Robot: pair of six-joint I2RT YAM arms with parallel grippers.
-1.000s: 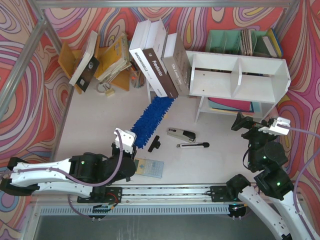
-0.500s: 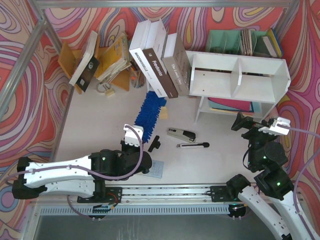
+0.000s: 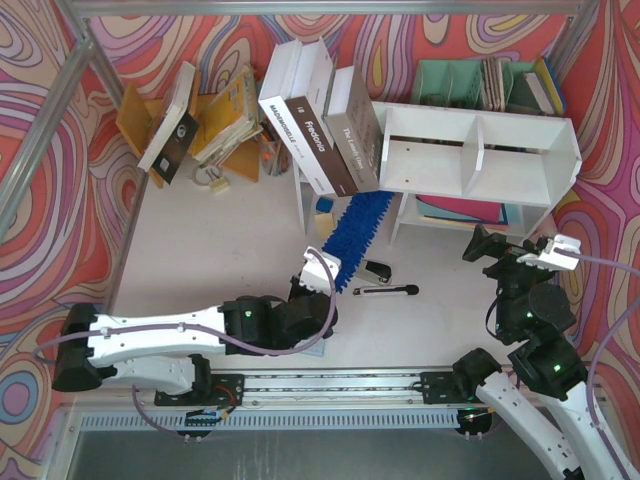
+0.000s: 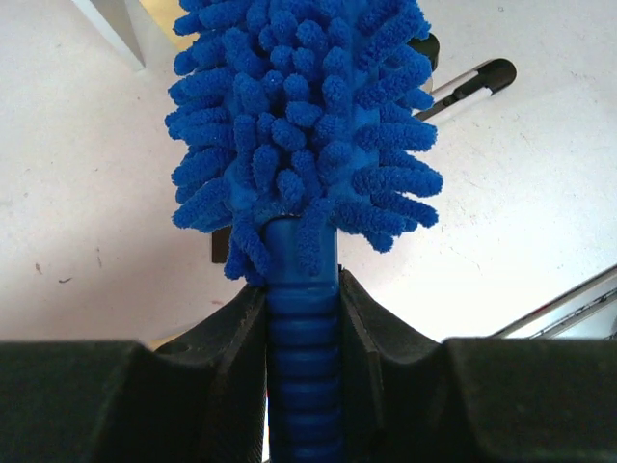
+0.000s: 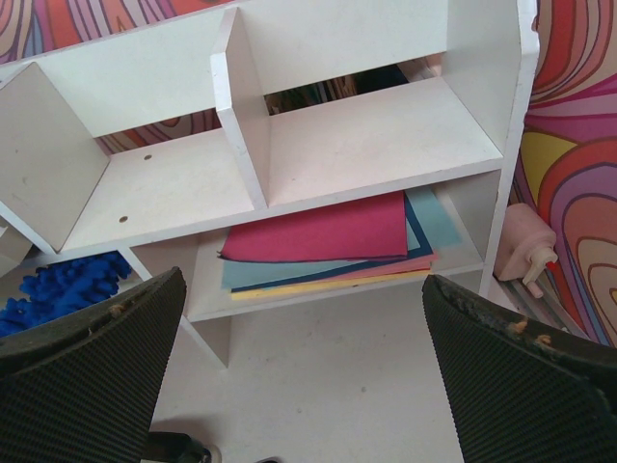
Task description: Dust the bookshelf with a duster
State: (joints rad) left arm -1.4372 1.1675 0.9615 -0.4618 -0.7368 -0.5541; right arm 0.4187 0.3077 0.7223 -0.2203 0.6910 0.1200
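The white two-tier bookshelf [image 3: 478, 155] stands at the back right, its two box compartments empty; coloured paper sheets [image 5: 323, 241] lie on its lower tier. My left gripper [image 3: 322, 300] is shut on the ribbed blue handle of the duster [image 4: 302, 347]. The fluffy blue head [image 3: 355, 232] slants up and right, its tip near the shelf's left leg. In the left wrist view the head [image 4: 304, 125] fills the upper middle. My right gripper [image 3: 510, 250] is open and empty in front of the shelf's right half. A bit of the duster head shows in the right wrist view [image 5: 58, 289].
Large books [image 3: 315, 115] lean against the shelf's left side. A black stapler [image 3: 377, 271] and a box cutter lie in front of the shelf. A green file organiser [image 3: 470, 80] stands behind it. A yellow book rack [image 3: 200, 120] stands at the back left.
My left arm has swung right along the table with the duster. The duster head has moved from the table's middle to the shelf's left leg and now partly covers the stapler. The right arm is still.
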